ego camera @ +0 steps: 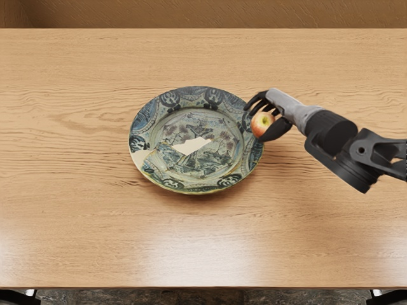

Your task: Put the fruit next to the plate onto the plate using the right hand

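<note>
A simulated dining-like room, shown by a wooden table (76,241), ornate plate (141,124) and brown wall (191,13).

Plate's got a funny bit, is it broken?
Maybe. The blue-patterned plate has a jagged pale patch from its centre to the left rim, where the pattern is missing, like a chip or repair.

Only the right arm shows up here, and it's mostly matte black. The right hand (278,129) has slim black fingers (255,102), jointed and kinda claw-looking. Right behind the hand there's a smooth light grey sleeve (291,109) that widens a bit going back. Past that it gets chunky: a fat black cylinder (331,132), then a rounded black joint housing (362,166).
</note>
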Available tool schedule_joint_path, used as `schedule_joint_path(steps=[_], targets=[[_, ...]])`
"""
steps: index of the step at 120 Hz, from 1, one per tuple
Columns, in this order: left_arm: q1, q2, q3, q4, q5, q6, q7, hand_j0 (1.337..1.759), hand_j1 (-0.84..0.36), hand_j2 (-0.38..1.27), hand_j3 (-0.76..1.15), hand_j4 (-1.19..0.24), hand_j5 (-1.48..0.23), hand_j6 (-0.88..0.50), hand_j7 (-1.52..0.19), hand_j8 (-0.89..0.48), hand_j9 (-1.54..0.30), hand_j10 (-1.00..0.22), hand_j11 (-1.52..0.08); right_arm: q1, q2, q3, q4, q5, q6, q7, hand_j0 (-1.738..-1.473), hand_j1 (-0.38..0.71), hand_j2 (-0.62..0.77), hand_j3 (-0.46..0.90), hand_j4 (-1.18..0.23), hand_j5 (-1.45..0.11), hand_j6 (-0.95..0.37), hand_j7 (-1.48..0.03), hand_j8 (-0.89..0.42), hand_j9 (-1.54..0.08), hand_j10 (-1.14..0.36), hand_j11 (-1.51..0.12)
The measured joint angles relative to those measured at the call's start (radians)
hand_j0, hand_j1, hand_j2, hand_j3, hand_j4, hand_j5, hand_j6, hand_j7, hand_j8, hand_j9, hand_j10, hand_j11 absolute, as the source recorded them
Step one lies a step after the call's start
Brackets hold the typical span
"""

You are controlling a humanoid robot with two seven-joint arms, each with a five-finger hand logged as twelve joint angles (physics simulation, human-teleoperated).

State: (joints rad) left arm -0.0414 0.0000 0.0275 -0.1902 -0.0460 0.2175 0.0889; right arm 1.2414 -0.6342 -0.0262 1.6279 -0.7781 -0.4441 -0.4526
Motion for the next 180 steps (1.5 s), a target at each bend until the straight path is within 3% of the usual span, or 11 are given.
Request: schedule_joint_path(steps=[108, 109, 116, 131, 147, 180], targets=[[0.0, 0.0, 0.0, 0.0, 0.0, 0.0, 0.0, 1.658, 0.34, 0.0, 0.0, -0.01, -0.01, -0.01, -0.01, -0.01, -0.01, -0.01, -0.01, 0.02, 0.161, -0.006, -0.006, -0.002, -0.06, -0.043, -1.658, 0.18, -0.03, 0.0, -0.46, -0.6, -0.46, -0.59, -0.44, -0.59, -0.46, -0.59], [0.0, 0.0, 0.0, 0.0, 0.0, 0.0, 0.0, 1.658, 0.34, 0.0, 0.0, -0.01, -0.01, -0.01, -0.01, -0.01, -0.01, -0.01, -0.01, 0.021, 0.163, -0.006, -0.006, -0.002, -0.061, -0.044, -1.657, 0.18, -0.07, 0.0, -0.45, -0.6, -0.46, -0.59, -0.44, -0.6, -0.45, -0.6], [0.0, 0.0, 0.0, 0.0, 0.0, 0.0, 0.0, 1.658, 0.34, 0.0, 0.0, -0.01, -0.01, -0.01, -0.01, -0.01, -0.01, -0.01, -0.01, 0.021, 0.172, -0.007, -0.006, -0.002, -0.068, -0.045, -1.657, 0.15, -0.04, 0.0, -0.44, -0.58, -0.44, -0.58, -0.43, -0.58, -0.44, -0.58], [0.0, 0.0, 0.0, 0.0, 0.0, 0.0, 0.0, 1.658, 0.34, 0.0, 0.0, -0.01, -0.01, -0.01, -0.01, -0.01, -0.01, -0.01, -0.01, 0.017, 0.193, -0.009, -0.01, 0.0, -0.135, -0.047, -1.658, -0.07, -0.02, 0.0, -0.25, -0.32, -0.25, -0.32, -0.24, -0.32, -0.25, -0.32], [0.0, 0.0, 0.0, 0.0, 0.0, 0.0, 0.0, 1.658, 0.34, 0.0, 0.0, -0.01, -0.01, -0.01, -0.01, -0.01, -0.01, -0.01, -0.01, 0.018, 0.186, -0.008, -0.009, -0.006, -0.157, -0.069, -1.658, -0.2, -0.01, 0.0, -0.13, -0.17, -0.13, -0.17, -0.13, -0.17, -0.13, -0.17], [0.001, 0.0, 0.0, -0.001, 0.0, 0.0, 0.0, 1.658, 0.34, 0.0, 0.0, -0.01, -0.01, -0.01, -0.01, -0.01, -0.01, -0.01, -0.01, -0.002, -0.032, 0.094, -0.004, -0.002, -0.003, -0.087, -1.658, -0.31, 0.0, 0.0, -0.03, -0.04, -0.04, -0.04, -0.03, -0.04, -0.03, -0.04]])
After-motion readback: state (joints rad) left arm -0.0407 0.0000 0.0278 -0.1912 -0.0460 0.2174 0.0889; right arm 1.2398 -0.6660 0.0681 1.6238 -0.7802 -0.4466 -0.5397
